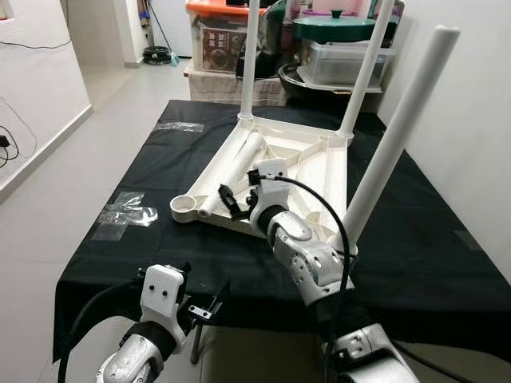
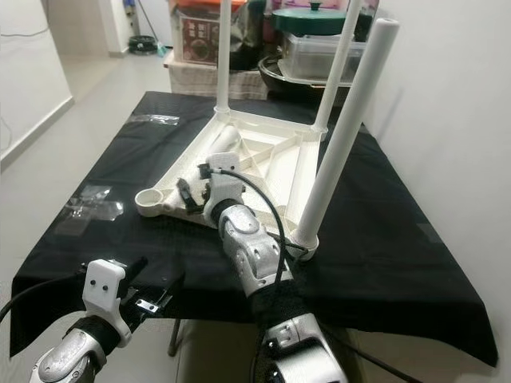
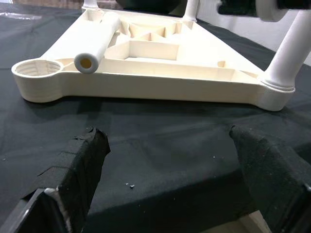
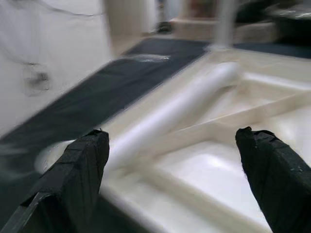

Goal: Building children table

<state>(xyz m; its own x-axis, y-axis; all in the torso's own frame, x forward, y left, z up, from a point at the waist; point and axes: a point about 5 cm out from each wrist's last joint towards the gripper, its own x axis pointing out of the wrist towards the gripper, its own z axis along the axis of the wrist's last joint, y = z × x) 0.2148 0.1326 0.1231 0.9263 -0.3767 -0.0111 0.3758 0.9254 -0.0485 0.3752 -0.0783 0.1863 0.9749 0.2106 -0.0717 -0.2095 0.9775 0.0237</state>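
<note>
Taking the upturned tabletop (image 1: pixel 295 171) as the landmark, strips of clear tape are stuck well to its left on the black-draped worktop (image 1: pixel 447 263). The left tool (image 1: pixel 206 309) hovers at the worktop's front edge, short of the tabletop, fingers spread and holding nothing, likely waiting to steady the piece. The tabletop rests underside up so its corner sockets face upward for the legs. The empty socket (image 1: pixel 186 205) sits at its near left corner, and the loose leg (image 1: pixel 233 174) lies inside the ribbed underside just beside that socket. The right tool (image 1: pixel 242 196) hangs just above the leg's near end, fingers spread, apparently lining up to grasp it. Three fitted legs (image 1: pixel 399 132) stand upright at the other corners.
</note>
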